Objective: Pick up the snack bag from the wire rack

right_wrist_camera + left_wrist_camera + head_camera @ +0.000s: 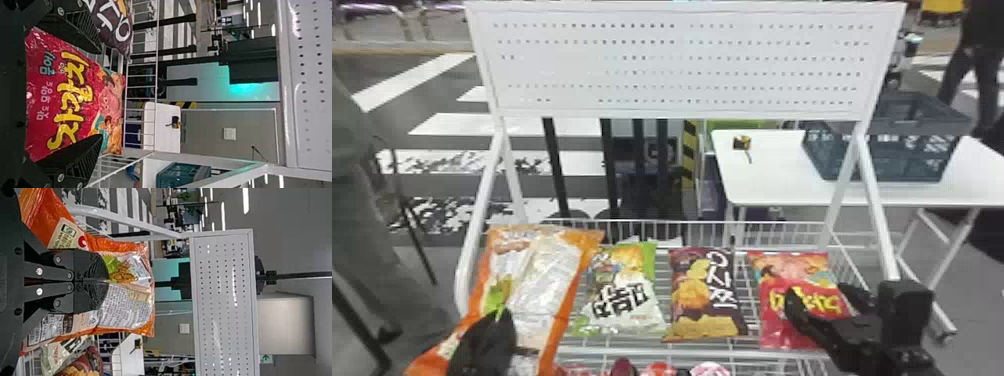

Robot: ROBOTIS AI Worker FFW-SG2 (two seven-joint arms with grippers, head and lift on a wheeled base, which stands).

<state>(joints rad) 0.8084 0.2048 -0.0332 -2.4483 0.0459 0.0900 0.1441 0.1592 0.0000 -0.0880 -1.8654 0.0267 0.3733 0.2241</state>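
My left gripper (487,340) is shut against the large orange snack bag (547,280), which stands tilted at the rack's left side. In the left wrist view the fingers of the left gripper (106,281) are together, and creases run across the orange bag (125,305) from their tips. My right gripper (824,297) is over the red snack bag (797,325) at the right of the wire rack (772,232). In the right wrist view the right gripper (100,94) is open, one finger at each side of the red bag (74,98).
Between the orange and red bags lie a green-and-white bag (624,295) and a dark brown bag (704,295). A white perforated panel (677,60) rises above the rack on side posts. Behind is a white table (772,175) with a dark basket (887,150).
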